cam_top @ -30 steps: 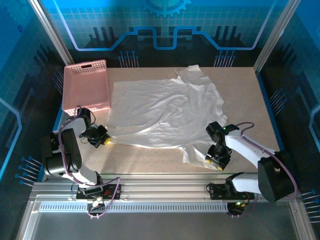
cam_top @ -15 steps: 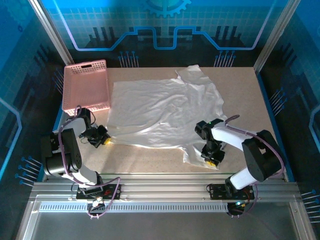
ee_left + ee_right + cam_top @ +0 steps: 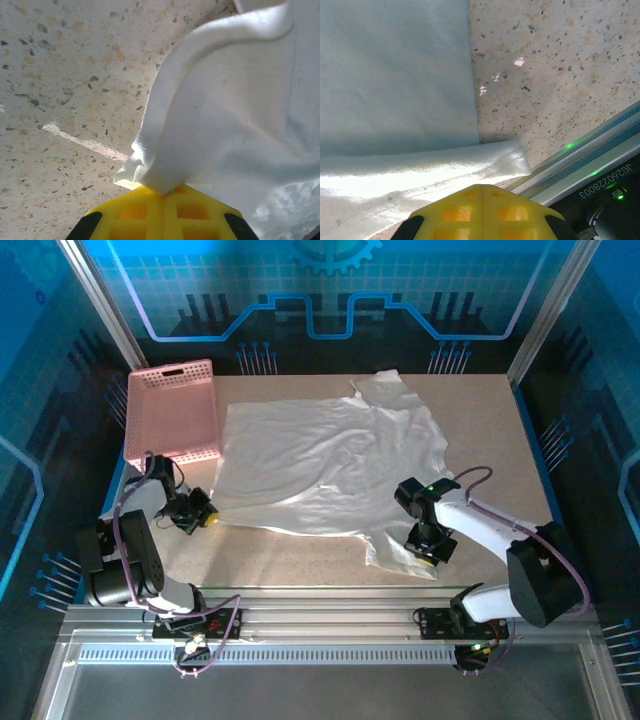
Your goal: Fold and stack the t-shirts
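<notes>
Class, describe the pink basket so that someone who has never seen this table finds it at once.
Start at the speckled beige table and go to its far left corner. There lies a shallow rectangular pink plastic lattice basket, just left of the spread white fabric t-shirt. It alone is pink and latticed.

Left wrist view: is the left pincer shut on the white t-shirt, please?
Yes, a bunched edge of the white t-shirt runs into the seam of the shut left pincer.
</notes>
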